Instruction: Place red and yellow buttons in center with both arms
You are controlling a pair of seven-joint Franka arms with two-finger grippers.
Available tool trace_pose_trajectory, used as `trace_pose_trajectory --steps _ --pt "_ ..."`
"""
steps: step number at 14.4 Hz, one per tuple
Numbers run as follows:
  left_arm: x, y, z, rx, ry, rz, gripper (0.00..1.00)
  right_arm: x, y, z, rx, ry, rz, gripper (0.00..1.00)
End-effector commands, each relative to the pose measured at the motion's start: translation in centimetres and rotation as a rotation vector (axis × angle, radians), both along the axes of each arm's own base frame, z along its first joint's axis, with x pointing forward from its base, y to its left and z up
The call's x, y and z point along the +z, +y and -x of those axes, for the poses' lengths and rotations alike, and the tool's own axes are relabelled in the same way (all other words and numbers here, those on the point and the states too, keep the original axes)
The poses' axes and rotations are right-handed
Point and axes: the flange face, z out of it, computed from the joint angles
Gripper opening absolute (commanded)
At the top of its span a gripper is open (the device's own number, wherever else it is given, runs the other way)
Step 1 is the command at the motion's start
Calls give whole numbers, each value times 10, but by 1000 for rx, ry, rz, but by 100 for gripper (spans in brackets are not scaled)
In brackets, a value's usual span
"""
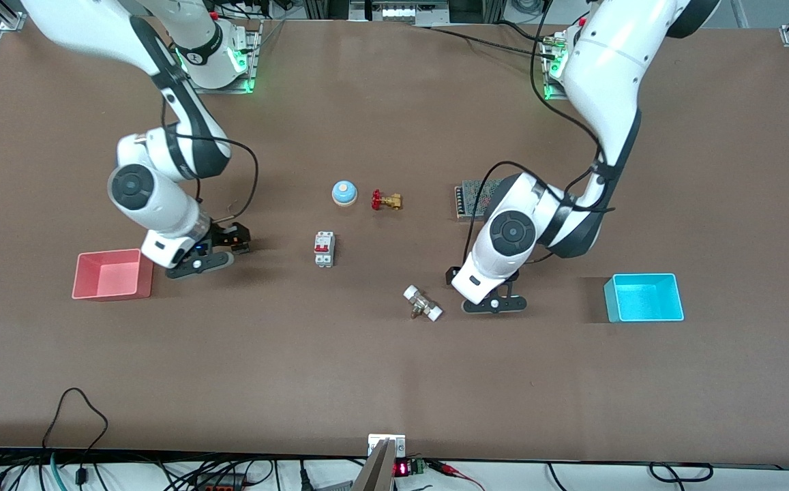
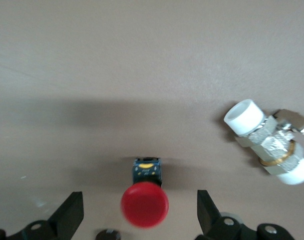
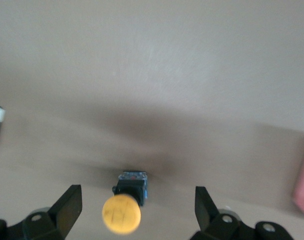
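The red button (image 2: 145, 204) rests on the brown tabletop, its round cap toward the camera and its black body behind the cap. My left gripper (image 2: 140, 202) is open, one finger on each side of the button and apart from it. The yellow button (image 3: 121, 214) rests the same way between the open fingers of my right gripper (image 3: 137, 196), untouched. In the front view both buttons are hidden under the hands. There the left gripper (image 1: 495, 303) is low beside a white-capped fitting, and the right gripper (image 1: 200, 264) is raised beside the pink bin. The center (image 1: 367, 279) holds several other things.
A white-capped brass fitting (image 1: 423, 303) lies close to the left gripper and shows in the left wrist view (image 2: 269, 142). A white breaker (image 1: 324, 248), blue bell (image 1: 344, 193), red-handled brass valve (image 1: 386, 200) and perforated metal box (image 1: 474, 199) sit mid-table. The pink bin (image 1: 111, 274) and a cyan bin (image 1: 644, 297) stand toward the table's ends.
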Motion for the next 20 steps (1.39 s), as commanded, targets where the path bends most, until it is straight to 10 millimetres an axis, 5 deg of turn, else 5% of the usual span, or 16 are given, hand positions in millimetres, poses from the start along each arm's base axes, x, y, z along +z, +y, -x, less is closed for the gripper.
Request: trace_pose_trajectory --steps 1,7,10,13,16,20 --pt "70 19 0 -31 -29 -29 100 99 -7 -4 -62 -12 17 100" --pt "184 92 -1 -169 -74 -148 100 242 -48 14 -139 -13 48 100" --pt "202 139 -8 -111 -33 -158 100 279 -64 32 -169 -50 41 100" --pt "230 170 -22 -127 -71 -142 100 281 -59 40 -152 -15 53 100" --pt "259 234 -37 -111 -94 -119 100 283 -58 38 -151 -22 51 100" --pt "274 268 -1 -39 -63 28 100 283 -57 38 -154 -18 52 100"
